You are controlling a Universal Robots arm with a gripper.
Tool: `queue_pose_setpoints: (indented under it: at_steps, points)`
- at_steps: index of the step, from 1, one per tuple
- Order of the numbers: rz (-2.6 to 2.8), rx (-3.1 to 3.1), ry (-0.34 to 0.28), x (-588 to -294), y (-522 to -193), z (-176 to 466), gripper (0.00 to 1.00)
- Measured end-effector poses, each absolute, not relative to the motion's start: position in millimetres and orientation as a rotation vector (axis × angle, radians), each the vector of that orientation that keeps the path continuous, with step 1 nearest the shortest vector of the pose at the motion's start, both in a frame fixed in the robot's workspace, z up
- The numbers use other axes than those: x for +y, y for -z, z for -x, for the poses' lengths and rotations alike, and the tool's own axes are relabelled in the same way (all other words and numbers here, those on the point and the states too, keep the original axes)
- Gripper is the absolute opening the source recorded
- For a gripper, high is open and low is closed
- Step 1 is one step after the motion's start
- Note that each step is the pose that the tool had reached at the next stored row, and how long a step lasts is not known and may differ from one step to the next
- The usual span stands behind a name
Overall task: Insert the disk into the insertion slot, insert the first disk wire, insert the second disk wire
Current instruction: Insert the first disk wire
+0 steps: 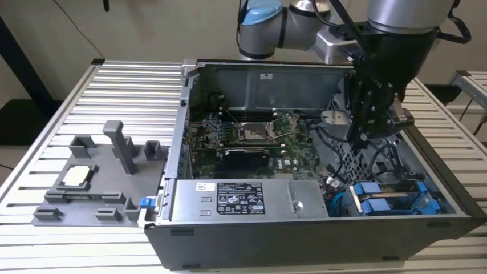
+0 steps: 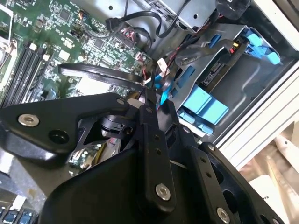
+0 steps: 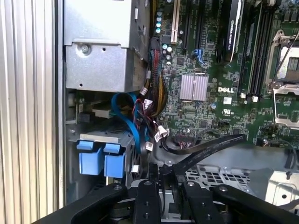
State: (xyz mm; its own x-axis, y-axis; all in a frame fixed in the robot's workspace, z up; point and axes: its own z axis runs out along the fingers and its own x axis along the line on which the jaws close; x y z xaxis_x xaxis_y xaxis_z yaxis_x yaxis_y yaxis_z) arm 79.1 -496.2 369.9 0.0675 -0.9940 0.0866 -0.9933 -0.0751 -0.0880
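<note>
The open computer case (image 1: 320,234) lies on the slatted table. My gripper (image 1: 364,136) reaches down into its right half, behind the drive bay. In both wrist views its fingers (image 3: 145,196) stand close together, but not yet closed, around a flat black wire (image 3: 205,148) that runs off across the case floor; this wire (image 2: 100,73) also arcs over the board. My gripper's tip (image 2: 148,97) hangs well behind the blue carrier tabs (image 2: 202,103) of the disk (image 1: 386,201), which sits inside the insertion slot. The blue tabs (image 3: 100,157) face the case wall. The disk's body is mostly hidden.
A grey labelled power-supply box (image 1: 228,200) fills the case's front, next to the bay. A blue cable (image 3: 133,122) and thin coloured wires loop between the bay and the motherboard (image 1: 251,137). A grey fixture plate (image 1: 99,177) with posts lies at the exterior view's left.
</note>
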Motion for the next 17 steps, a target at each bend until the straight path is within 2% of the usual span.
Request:
queue_pose_setpoints:
  at_steps: [7,10,11,17]
  points:
    - [2.293,2.134,0.198,-496.3,-369.8,-79.0,0.27]
    - [2.294,2.135,0.2,-496.3,-369.8,-79.0,0.24]
    - [2.294,2.135,0.2,-496.3,-369.7,-79.0,0.17]
    - [2.295,2.136,0.202,-496.3,-369.8,-79.0,0.16]
